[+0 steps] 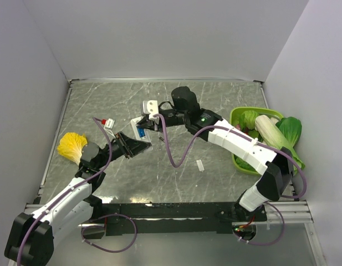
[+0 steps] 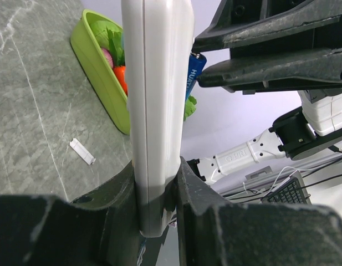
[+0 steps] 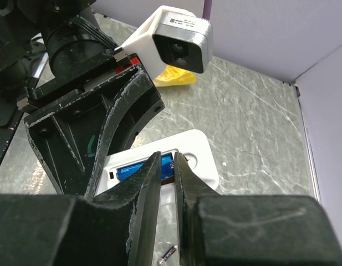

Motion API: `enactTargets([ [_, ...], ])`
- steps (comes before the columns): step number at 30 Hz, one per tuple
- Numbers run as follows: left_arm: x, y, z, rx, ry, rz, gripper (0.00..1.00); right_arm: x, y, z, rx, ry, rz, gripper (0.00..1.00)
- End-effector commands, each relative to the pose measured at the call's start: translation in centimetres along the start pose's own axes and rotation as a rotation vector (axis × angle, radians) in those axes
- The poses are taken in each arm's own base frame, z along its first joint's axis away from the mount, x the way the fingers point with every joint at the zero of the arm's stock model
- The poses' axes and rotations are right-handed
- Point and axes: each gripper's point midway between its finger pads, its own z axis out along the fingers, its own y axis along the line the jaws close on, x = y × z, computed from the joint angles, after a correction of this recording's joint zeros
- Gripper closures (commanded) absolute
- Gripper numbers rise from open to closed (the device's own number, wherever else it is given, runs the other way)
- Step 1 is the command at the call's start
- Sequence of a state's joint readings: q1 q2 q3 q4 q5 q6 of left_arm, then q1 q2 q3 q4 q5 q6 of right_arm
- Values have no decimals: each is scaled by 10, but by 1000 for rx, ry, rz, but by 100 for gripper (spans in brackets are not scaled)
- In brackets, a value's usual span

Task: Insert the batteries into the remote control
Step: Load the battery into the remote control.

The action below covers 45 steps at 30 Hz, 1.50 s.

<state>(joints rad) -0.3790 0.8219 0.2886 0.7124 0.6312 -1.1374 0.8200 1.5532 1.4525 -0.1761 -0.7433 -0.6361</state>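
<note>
Right wrist view: right gripper (image 3: pixel 167 164) leans over the remote (image 3: pixel 199 151), fingers pinched narrow on a battery (image 3: pixel 133 169) in it. Left gripper (image 2: pixel 157 185) clamps the remote's end, edge-up.

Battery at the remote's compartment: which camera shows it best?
Right wrist. It looks straight into the open bay of the remote control, where the blue battery lies, one end between the fingers of the right gripper. Left wrist shows the remote edge-on, only the battery's tip. Top external shows a blue speck.
</note>
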Motion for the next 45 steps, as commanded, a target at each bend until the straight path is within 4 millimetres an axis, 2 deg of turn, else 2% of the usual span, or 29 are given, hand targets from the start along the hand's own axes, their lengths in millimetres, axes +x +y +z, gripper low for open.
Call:
enactTargets([
  [1,-22,-34,1,100,-73,92,98,13,12,3,-44,5,58,81],
  [6,-30,-47,-3,135,-122,121,98,39,28,4,-53,43,122,84],
  [8,-33,-52,-4,144,-138,134,98,47,28,4,-31,60,125,84],
  [11,-35,-60,-6,169,-149,154,98,69,36,5,-21,103,132,84],
  [18,-36,-73,-7,217,-145,199,98,104,35,5,57,205,100,84],
  [23,-38,-81,-8,237,-147,230,98,128,34,8,93,285,39,77],
  [28,-38,-83,-9,244,-148,236,98,138,31,7,144,329,-16,69],
  [32,-39,-79,-8,220,-153,232,98,123,26,5,176,299,-65,64],
  [34,-37,-68,-5,179,-136,221,98,114,28,4,162,288,-68,61],
  [39,-27,-42,-3,124,-105,202,98,72,29,3,144,213,-52,48],
  [40,-25,-40,-2,120,-100,203,98,56,26,0,159,177,-31,48],
  [42,-22,-31,-2,100,-87,206,98,41,21,-6,187,139,-6,40],
  [43,-20,-28,-2,93,-81,209,98,28,18,-11,208,111,29,40],
  [45,-17,-25,-1,86,-62,224,98,19,10,-19,247,91,85,33],
])
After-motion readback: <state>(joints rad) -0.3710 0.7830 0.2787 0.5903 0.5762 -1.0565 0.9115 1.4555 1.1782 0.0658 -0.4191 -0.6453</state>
